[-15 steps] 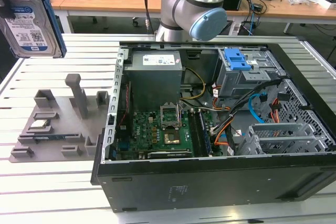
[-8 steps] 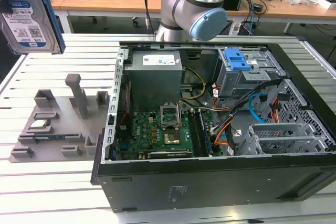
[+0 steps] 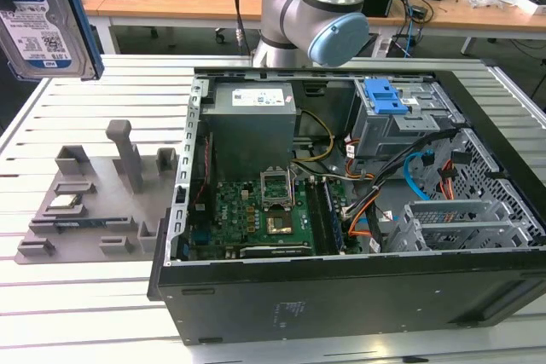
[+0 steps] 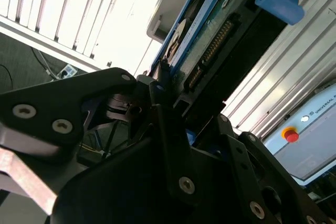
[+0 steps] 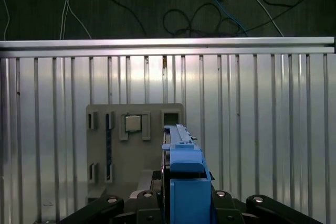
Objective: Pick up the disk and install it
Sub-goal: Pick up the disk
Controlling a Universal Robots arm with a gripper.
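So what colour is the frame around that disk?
Blue; the bracket around the disk shows best in the first wrist view.

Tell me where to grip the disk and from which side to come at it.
Grip the disk by one long side, closing on its two broad flat faces and coming in across its width. It is thin and flat, so those faces give parallel surfaces. The gripper seems to hold it that way now, hanging upright above the table.
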